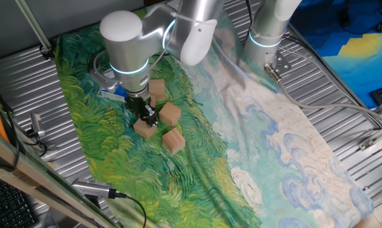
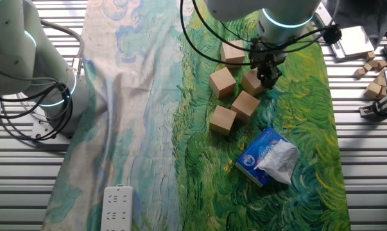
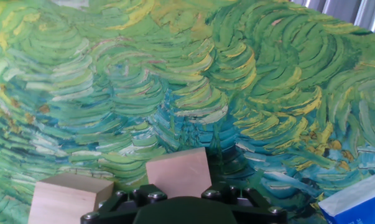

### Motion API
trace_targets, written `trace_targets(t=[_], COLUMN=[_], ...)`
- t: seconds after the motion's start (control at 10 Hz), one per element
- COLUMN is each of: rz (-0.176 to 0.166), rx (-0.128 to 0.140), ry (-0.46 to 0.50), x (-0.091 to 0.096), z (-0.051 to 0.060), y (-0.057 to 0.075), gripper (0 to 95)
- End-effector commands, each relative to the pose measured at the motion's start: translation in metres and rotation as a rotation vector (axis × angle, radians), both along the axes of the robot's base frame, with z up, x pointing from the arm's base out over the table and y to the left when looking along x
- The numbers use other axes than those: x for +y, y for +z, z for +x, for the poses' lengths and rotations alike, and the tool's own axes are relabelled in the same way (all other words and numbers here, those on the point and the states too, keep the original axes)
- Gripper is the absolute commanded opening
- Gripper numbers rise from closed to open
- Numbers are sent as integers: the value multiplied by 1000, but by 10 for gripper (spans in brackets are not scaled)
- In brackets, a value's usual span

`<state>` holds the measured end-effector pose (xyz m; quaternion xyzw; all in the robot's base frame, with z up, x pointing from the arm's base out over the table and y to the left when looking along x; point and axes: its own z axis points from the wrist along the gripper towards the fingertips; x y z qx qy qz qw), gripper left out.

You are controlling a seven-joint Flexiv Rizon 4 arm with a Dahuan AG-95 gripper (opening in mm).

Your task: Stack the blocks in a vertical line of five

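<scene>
Five tan wooden blocks lie close together, unstacked, on the green painted cloth (image 2: 296, 122). In the other fixed view they are at the back (image 2: 233, 51), the left (image 2: 223, 82), the middle (image 2: 245, 104), the front (image 2: 223, 120), and one under the hand (image 2: 251, 83). My gripper (image 2: 267, 78) is above that last block. In the hand view the block (image 3: 178, 173) appears between the jaws with no gap showing, and a neighbouring block (image 3: 69, 196) lies to its left. In one fixed view my gripper (image 1: 148, 119) hangs above a block (image 1: 144, 130) that rests on the cloth.
A blue-and-white soft packet (image 2: 268, 156) lies in front of the blocks and shows in the hand view (image 3: 355, 202). A second arm's base (image 2: 26, 58) stands at the left. A white power strip (image 2: 118, 206) lies on the cloth. Loose wooden pieces (image 2: 375, 77) sit at the right edge.
</scene>
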<state>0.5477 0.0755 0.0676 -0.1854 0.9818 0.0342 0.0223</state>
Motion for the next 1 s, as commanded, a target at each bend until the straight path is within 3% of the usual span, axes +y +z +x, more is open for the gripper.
trace_targets(t=[0.1,0.4,0.5,0.6,0.7,0.8,1.0], rz=[-19,-9,-5,7,13,4,-2], rx=[20,26,27,26,26,29,30], ry=[-12,4,8,20,17,9,1], x=[0,0,0,0,0,0,0], z=[1,1,1,0,0,0,1], y=[0,0,0,0,0,0,-1], gripper=[570,570,760,760,950,760,760])
